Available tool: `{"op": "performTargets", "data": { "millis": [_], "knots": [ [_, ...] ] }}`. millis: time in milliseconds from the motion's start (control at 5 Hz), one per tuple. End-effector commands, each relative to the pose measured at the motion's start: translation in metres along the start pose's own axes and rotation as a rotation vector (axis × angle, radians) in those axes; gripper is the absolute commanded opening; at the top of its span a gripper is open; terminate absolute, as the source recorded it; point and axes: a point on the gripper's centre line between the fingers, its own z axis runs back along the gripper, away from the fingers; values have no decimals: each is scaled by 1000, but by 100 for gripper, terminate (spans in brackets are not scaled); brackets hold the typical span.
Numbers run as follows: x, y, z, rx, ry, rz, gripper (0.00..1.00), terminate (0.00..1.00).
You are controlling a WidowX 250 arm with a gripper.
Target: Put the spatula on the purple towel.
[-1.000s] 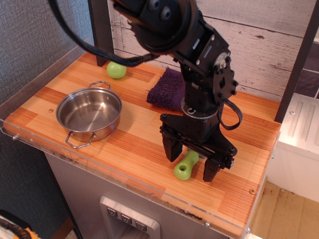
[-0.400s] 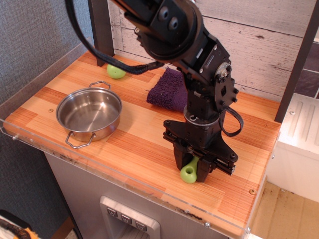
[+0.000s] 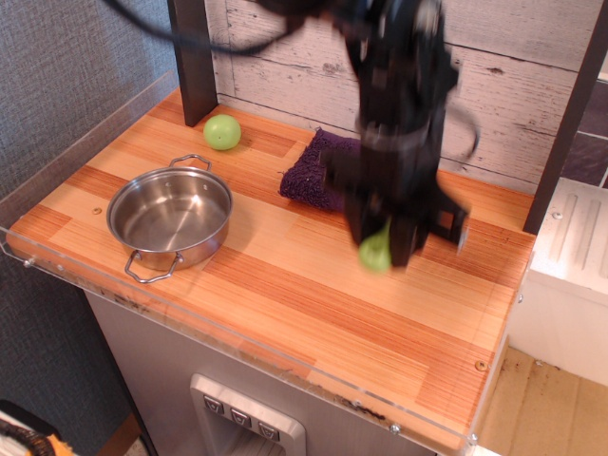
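My gripper [image 3: 382, 245] is shut on the spatula [image 3: 376, 252]. Only the lime-green handle end shows, poking out below the fingers; the grey blade is hidden inside the gripper. I hold it lifted above the wooden table, over the middle right. The arm is blurred by motion. The purple towel [image 3: 313, 171] lies folded at the back of the table, just left of and behind the gripper, with its right part hidden by the arm.
A steel pot [image 3: 170, 216] with two wire handles stands at the front left. A plain light-green ball [image 3: 221, 131] rests at the back left near a dark post [image 3: 194, 59]. A clear plastic rim [image 3: 237, 344] edges the table's front and left side.
The gripper closed on the spatula's handle at the table's front, then lifted it up and back toward the towel. Pot, ball and towel have not moved.
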Motion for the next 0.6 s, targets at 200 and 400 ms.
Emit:
{"op": "performTargets", "data": {
  "millis": [200,400],
  "knots": [
    [59,65,3,26,-32,132,0,0],
    [56,83,-9,45,-14,186,0,0]
  ]
}}
